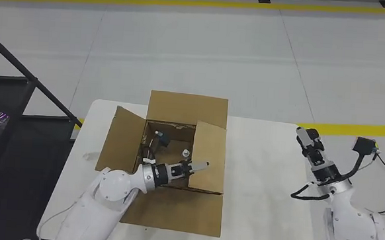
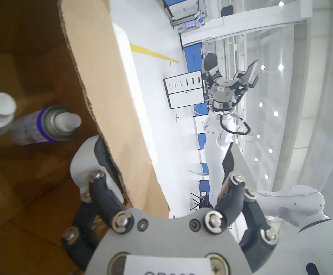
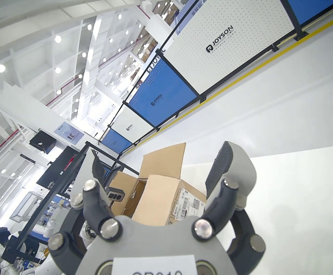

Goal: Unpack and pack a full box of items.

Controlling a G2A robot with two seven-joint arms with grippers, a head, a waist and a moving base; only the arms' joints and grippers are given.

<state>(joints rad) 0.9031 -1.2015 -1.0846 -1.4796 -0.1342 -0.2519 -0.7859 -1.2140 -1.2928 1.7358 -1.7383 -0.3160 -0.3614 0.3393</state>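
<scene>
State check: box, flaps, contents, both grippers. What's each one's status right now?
cardboard box: open, three flaps spread, the right one folded in.
side flap: slanting in over part of the opening, its edge between the left gripper's jaws.
spray can: inside the box, nozzle bare, no overcap.
white-capped bottle: inside the box, beside the can, capped.
left gripper: jaws open, straddling the flap.
right gripper: jaws open, empty, away from the box.
</scene>
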